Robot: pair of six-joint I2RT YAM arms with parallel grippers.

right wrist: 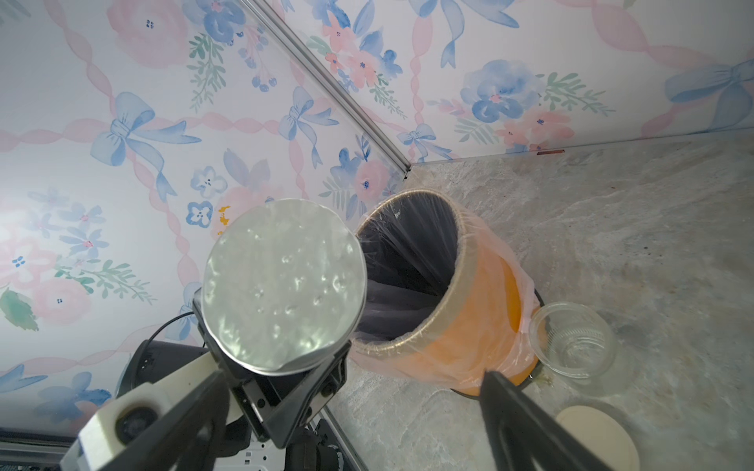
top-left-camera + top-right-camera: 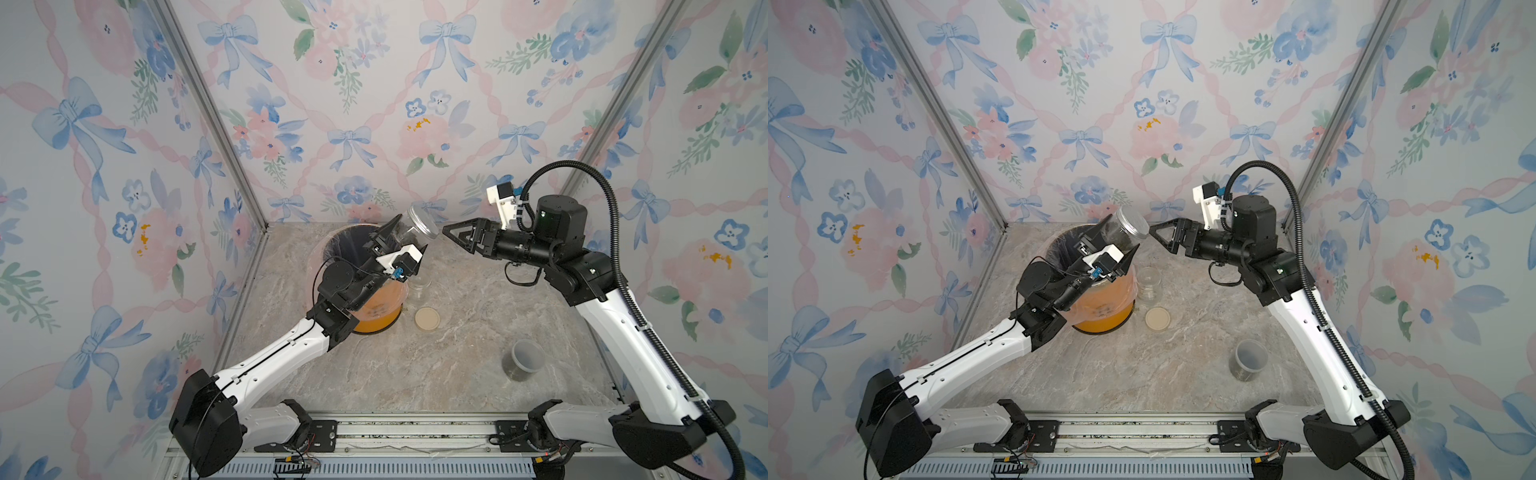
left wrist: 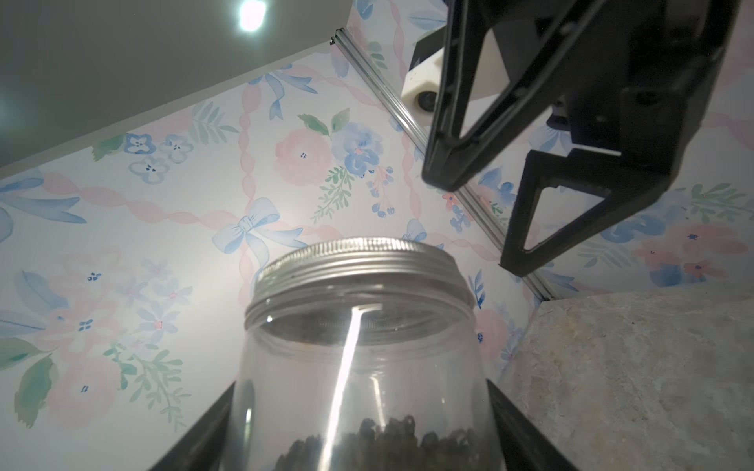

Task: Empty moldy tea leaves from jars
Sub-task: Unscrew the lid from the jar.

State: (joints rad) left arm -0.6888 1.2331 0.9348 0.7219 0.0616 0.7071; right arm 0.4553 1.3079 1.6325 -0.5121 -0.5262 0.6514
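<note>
**Silver lid still on, right jaws lined up to take it**

Left gripper [image 2: 408,237] is clamped on the body of the clear jar [image 2: 1115,232]. It holds the jar tilted over the orange bin [image 2: 378,322], lid end toward 2 o'clock. Tea leaves [image 3: 387,444] sit in the base end, between the left fingers. Right gripper [image 2: 453,233] has its jaws wide, just short of the silver lid [image 1: 283,285]; no contact that I can see.

Around the bin: empty open jar [image 1: 575,342] just beside it at 3 o'clock, beige lid [image 2: 427,318] at 5 o'clock. Open grey cup [image 2: 523,360] stands well apart at 4 o'clock of the tabletop [image 2: 457,386], leaves inside.

Risks:
- The lid is wide and slick. An off-centre pinch probably skates off.
- Unscrewing torque may spin the smooth jar in the left grip.
- The jar mouth is near the bin rim. Tipping early drops leaves on the tabletop.
</note>
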